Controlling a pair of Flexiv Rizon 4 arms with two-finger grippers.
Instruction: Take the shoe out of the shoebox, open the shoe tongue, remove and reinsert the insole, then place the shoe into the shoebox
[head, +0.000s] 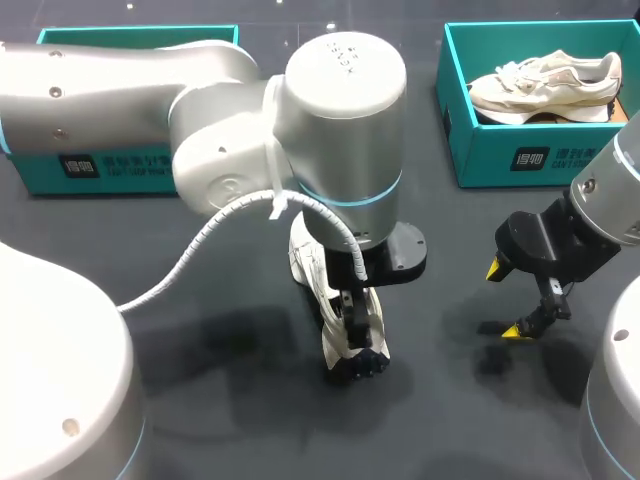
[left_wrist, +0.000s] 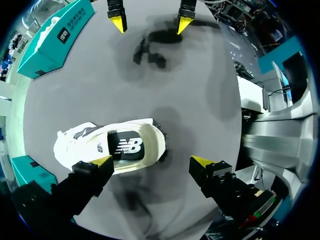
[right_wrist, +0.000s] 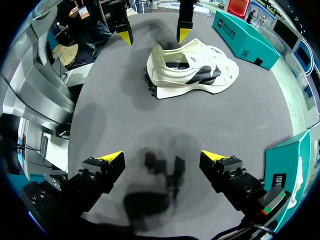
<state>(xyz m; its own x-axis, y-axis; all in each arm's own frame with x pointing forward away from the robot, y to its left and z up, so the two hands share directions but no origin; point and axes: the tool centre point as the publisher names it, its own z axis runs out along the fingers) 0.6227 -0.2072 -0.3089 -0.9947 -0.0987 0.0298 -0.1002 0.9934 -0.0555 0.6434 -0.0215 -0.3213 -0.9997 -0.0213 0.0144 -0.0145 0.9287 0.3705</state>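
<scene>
A white shoe with black markings (head: 340, 310) stands on the dark table, mostly hidden under my left arm in the head view. In the left wrist view the shoe (left_wrist: 107, 145) lies under my open left gripper (left_wrist: 152, 161), with one yellow fingertip (left_wrist: 103, 161) over its heel opening and the other to the side of the heel. My right gripper (head: 508, 298) hangs open above bare table to the shoe's right. In the right wrist view my right gripper (right_wrist: 162, 157) has nothing between its fingers and the shoe (right_wrist: 192, 75) is well ahead. A teal shoebox (head: 535, 105) at the back right holds a beige shoe (head: 545, 85).
A second teal shoebox (head: 120, 110) stands at the back left, partly behind my left arm. My other arm's yellow fingertips (right_wrist: 127, 36) show beyond the shoe in the right wrist view.
</scene>
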